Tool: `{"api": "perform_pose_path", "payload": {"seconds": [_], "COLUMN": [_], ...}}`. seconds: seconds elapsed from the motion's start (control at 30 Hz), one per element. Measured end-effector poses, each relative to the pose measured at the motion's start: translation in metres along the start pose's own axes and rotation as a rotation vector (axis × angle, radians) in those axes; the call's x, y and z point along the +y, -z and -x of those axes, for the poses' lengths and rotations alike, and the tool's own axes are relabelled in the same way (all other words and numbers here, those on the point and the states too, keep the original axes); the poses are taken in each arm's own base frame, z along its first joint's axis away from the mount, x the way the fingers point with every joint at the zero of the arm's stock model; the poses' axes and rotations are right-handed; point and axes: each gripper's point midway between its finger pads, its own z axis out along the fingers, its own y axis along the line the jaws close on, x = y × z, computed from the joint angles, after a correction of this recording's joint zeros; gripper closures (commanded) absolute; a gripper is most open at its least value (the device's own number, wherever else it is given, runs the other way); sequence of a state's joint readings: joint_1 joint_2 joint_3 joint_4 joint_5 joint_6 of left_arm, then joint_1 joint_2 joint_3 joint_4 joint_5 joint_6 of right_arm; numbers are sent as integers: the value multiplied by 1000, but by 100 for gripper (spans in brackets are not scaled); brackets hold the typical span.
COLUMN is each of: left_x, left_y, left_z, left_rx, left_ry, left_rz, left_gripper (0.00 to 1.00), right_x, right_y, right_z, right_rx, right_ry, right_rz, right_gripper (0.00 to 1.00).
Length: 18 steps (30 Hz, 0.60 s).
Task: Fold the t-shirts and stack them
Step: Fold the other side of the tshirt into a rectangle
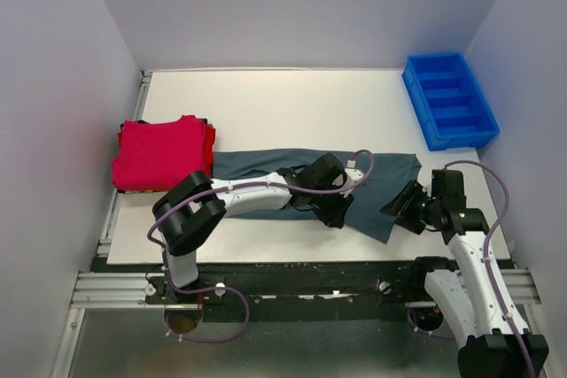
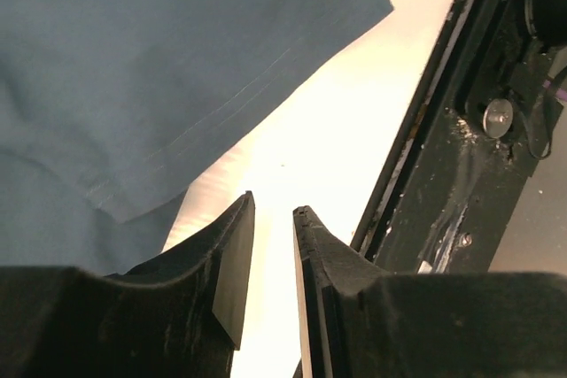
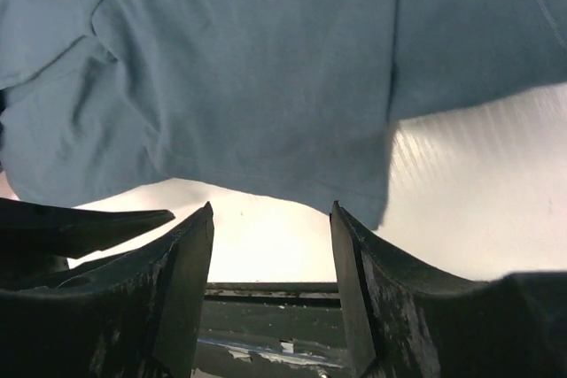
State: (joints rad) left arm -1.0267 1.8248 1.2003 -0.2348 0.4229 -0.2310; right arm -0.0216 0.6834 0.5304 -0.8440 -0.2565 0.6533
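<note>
A dark slate grey-teal t-shirt point(image 1: 266, 165) lies spread across the middle of the white table, partly folded. A stack of folded red t-shirts point(image 1: 161, 153) sits at the left edge. My left gripper point(image 1: 335, 213) hovers over the shirt's near edge, jaws a narrow gap apart and empty; the shirt's hem point(image 2: 177, 86) lies just beyond the fingertips. My right gripper point(image 1: 400, 204) is open and empty beside the shirt's right near corner point(image 3: 266, 77).
A blue plastic bin point(image 1: 448, 99) stands at the back right corner. The table's near edge and the black metal rail point(image 2: 461, 157) lie right by both grippers. Grey walls close in the left, right and back.
</note>
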Motion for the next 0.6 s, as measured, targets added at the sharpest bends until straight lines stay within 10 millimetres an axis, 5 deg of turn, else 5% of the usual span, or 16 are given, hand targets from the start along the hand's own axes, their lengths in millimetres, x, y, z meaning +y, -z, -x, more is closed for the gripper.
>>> {"api": "perform_pose_path", "payload": {"seconds": [0.17, 0.2, 0.23, 0.27, 0.43, 0.6], "left_x": [18, 24, 36, 45, 94, 125], "left_y": [26, 35, 51, 62, 125, 162], "left_z": [7, 13, 23, 29, 47, 42], "left_rx": [-67, -104, -165, -210, -429, -529], "left_ry": [70, 95, 137, 164, 287, 399], "left_rz": [67, 82, 114, 141, 367, 557], "left_gripper": [58, 58, 58, 58, 58, 60], "right_x": [9, 10, 11, 14, 27, 17], "right_y": [-11, -13, -15, -16, -28, -55], "right_z": [13, 17, 24, 32, 81, 98], "right_rx": [-1, -3, -11, -24, -99, -75], "right_ry": [12, 11, 10, 13, 1, -56], "right_rz": [19, 12, -2, -13, -74, -178], "right_gripper": [51, 64, 95, 99, 99, 99]}}
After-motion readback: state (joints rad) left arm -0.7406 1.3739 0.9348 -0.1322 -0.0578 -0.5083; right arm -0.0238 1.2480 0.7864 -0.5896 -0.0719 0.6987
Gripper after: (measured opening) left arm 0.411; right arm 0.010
